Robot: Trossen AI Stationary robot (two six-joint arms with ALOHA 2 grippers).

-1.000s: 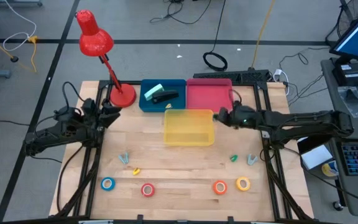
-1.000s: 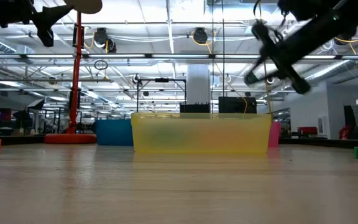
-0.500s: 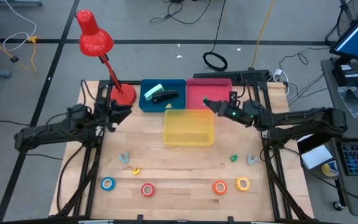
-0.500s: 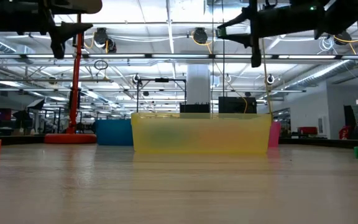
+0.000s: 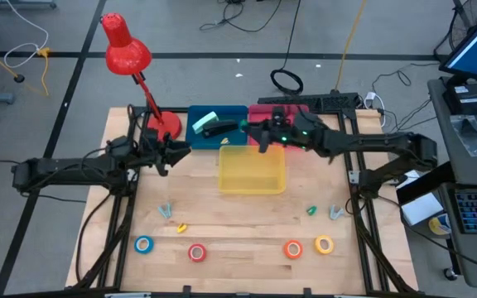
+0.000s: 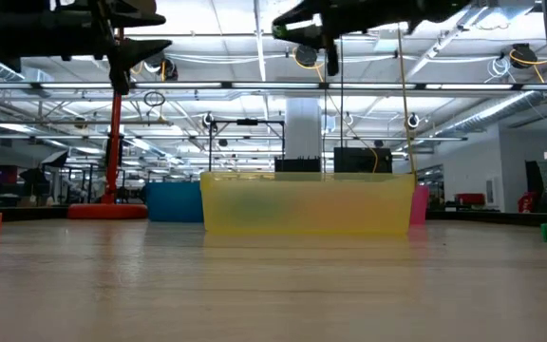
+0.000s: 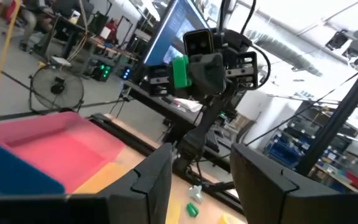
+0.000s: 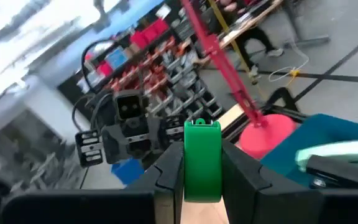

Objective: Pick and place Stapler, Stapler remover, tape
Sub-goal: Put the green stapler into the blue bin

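My right gripper (image 5: pixel 253 131) hangs level above the far rim of the yellow bin (image 5: pixel 251 180), between the blue bin (image 5: pixel 194 137) and the pink bin (image 5: pixel 265 121). It is shut on a small green oblong piece (image 8: pixel 202 149), by its look a small stapler, which also shows in the left wrist view (image 7: pixel 180 71). My left gripper (image 5: pixel 184 151) floats open and empty left of the yellow bin. Blue (image 5: pixel 143 244), red (image 5: pixel 196 252), orange (image 5: pixel 293 247) and yellow (image 5: pixel 324 244) tape rolls lie flat near the front edge. A pale stapler remover (image 5: pixel 166 210) lies on the table. My right gripper pinches the green piece between its two fingers, on its two long sides (image 8: pixel 190 171). The fingers reach level toward the table's left and lie along the piece, whose rounded end (image 8: pixel 202 126) sticks out past the fingertips. It is lifted clear, high above the bins.
In the blue bin lie a black stapler (image 5: pixel 222 129) and a pale one (image 5: pixel 203 121). A red desk lamp (image 5: pixel 162 126) stands at the far left. A small green piece (image 5: pixel 310 210), a grey remover (image 5: pixel 335 213) and a yellow bit (image 5: pixel 181 226) lie on the wood.
My right gripper has risen and travelled from the yellow bin's right side toward the table's left, to above the bins' junction. It has rolled and come up from slanting down to level, with the green piece still held. My left gripper has moved right, toward the yellow bin.
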